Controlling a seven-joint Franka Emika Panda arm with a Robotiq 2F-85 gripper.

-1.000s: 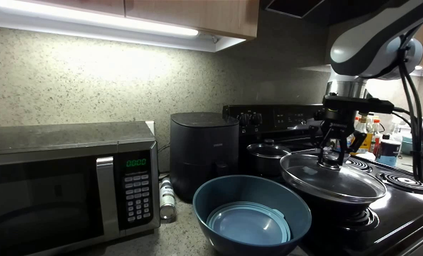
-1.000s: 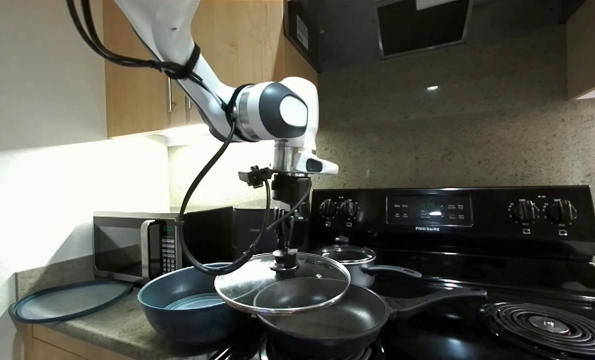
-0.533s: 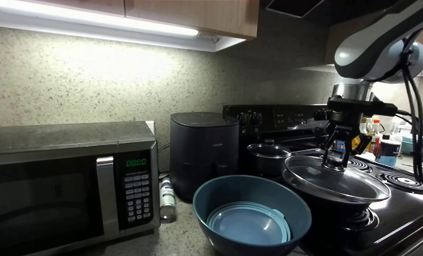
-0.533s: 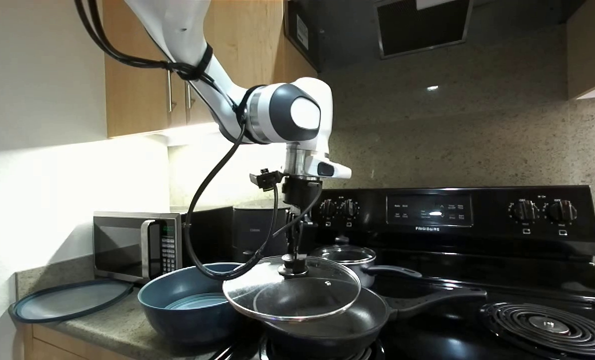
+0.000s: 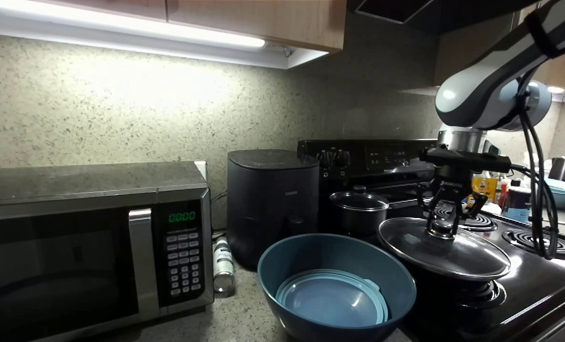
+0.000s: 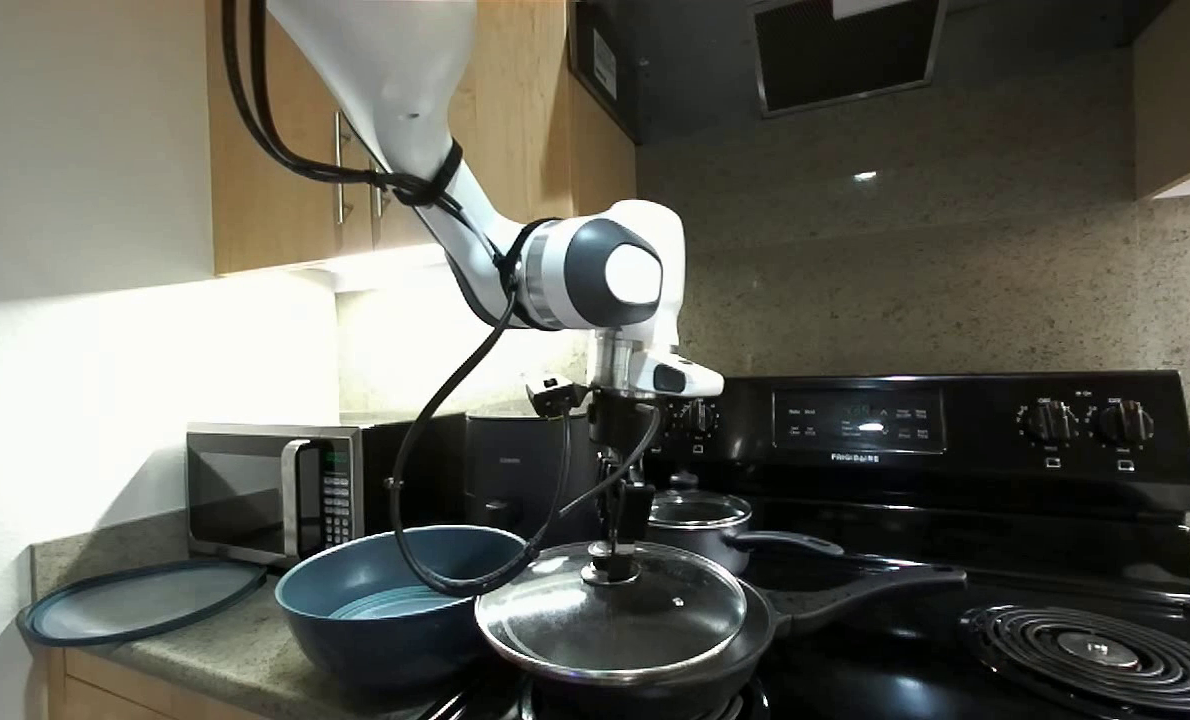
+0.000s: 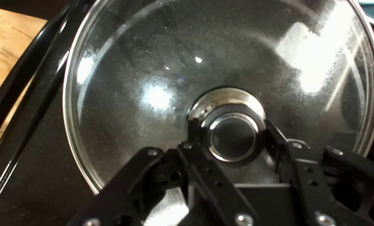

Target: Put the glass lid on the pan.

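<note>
PROGRESS. Close to finished, by judgement. Done: the clear, round glass lid lies over the wide, shallow black frying pan, covering most of it. The black two-fingered gripper is clamped on the lid's knob, one finger on either side. Left to do: a strip of pan shows bare at the handle side, so a small shift that way may be wanted, then release and withdrawal. Whether the rims touch all round cannot be told.

STOCK, left to right as in an exterior view, placed by the frying pan.
- Flat, translucent storage lid with a dark rim: well left of the pan, on a speckled, stone-like counter.
- Boxy silver-and-black microwave: left and behind.
- Deep, smooth blue bowl: just beside, on the left; holds pale-blue round pieces.
- Upright matte-black air fryer: behind, to the left.
- Glass lid, on the pan's left part: domed, glossy, thin metal rim; knob with polished metal flange and dark round top.
- Frying pan: dark, low-sided; long dark handle pointing right.
- Small dark pot, glass-topped: behind.
- Ridged spiral coil burner: right of the pan, in a glossy black stovetop.
</note>
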